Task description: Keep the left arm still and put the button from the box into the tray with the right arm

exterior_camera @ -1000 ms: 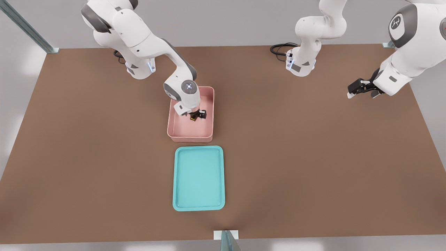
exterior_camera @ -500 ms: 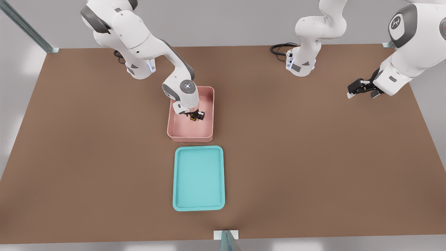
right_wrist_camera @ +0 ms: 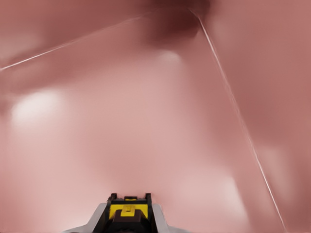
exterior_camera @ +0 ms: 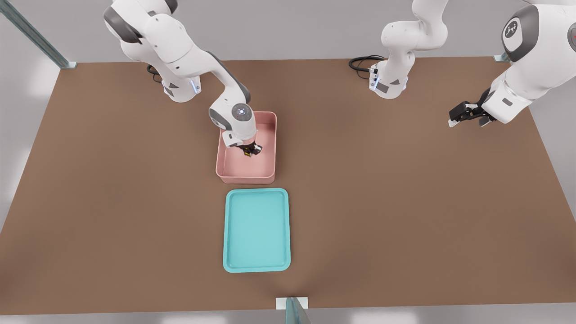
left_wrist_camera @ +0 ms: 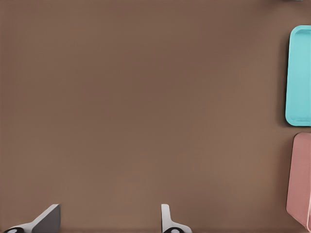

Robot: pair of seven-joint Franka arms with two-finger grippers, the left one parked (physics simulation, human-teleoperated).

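The pale pink box [exterior_camera: 269,173] stands mid-table, and the right arm reaches down into it from the front view's left. Its gripper [exterior_camera: 250,151] sits low inside the box, shut on the button [exterior_camera: 247,153], whose yellow cap shows between the black fingers. In the right wrist view the button [right_wrist_camera: 128,211] is pinched between the two fingertips, just above the pink box floor [right_wrist_camera: 146,121]. The turquoise tray [exterior_camera: 227,229] lies flat just in front of the box, with nothing in it. The left wrist view catches the tray [left_wrist_camera: 299,73] and the box [left_wrist_camera: 300,179] at its edge.
The brown table [exterior_camera: 405,202] stretches wide around both containers. The parked arm hangs over the front view's right edge with its gripper [exterior_camera: 465,114] above the table. A black cable [exterior_camera: 362,63] lies by its base. A metal bracket [exterior_camera: 291,304] sits at the near table edge.
The gripper's fingers have drawn together around the button inside the box. The wrist has shifted slightly toward the front view's left. Box and tray have not moved.
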